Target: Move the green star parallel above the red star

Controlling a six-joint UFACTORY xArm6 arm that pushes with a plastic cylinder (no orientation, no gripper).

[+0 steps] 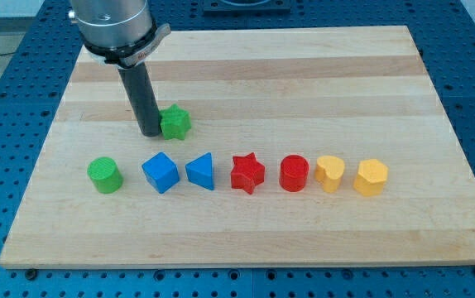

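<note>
The green star (175, 122) lies on the wooden board (304, 74), left of centre. My tip (150, 132) stands right against the star's left side, touching or nearly touching it. The red star (247, 173) sits in the row of blocks lower down, to the right of and below the green star. The green star is up and to the left of the red star, not straight above it.
A row of blocks runs across the board's lower part: a green cylinder (105, 175), a blue cube (160, 172), a blue triangle (201, 171), the red star, a red cylinder (294, 173), a yellow heart (329, 174) and a yellow hexagon (371, 176).
</note>
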